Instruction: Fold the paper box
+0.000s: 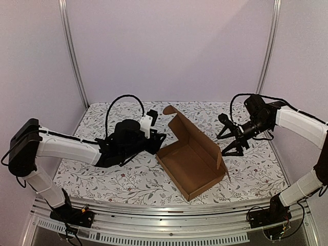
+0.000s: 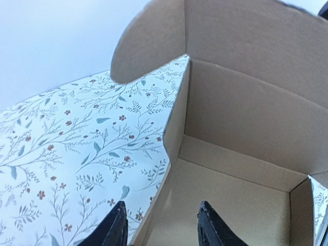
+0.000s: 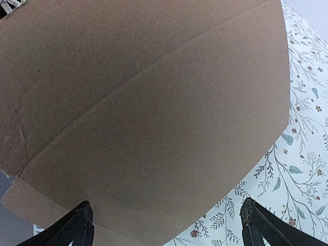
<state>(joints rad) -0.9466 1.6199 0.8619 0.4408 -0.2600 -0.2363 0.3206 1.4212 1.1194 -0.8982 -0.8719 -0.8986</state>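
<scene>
The paper box (image 1: 190, 165) is plain brown cardboard, standing as an open tray mid-table with its tall back panel raised on the right and a rounded flap (image 1: 172, 114) sticking up at the far end. My left gripper (image 1: 158, 139) is at the tray's left side. In the left wrist view this gripper (image 2: 163, 225) is open and straddles the low left wall of the box (image 2: 246, 102), its fingertips (image 2: 117, 221) clear of the cardboard. My right gripper (image 1: 233, 142) hangs behind the tall panel. In the right wrist view it (image 3: 166, 225) is wide open, facing the box's outer face (image 3: 143, 102).
A floral cloth (image 1: 102, 179) covers the table. Metal frame posts (image 1: 74, 56) stand at the back corners and an aluminium rail (image 1: 169, 212) runs along the near edge. White walls close in the back and sides.
</scene>
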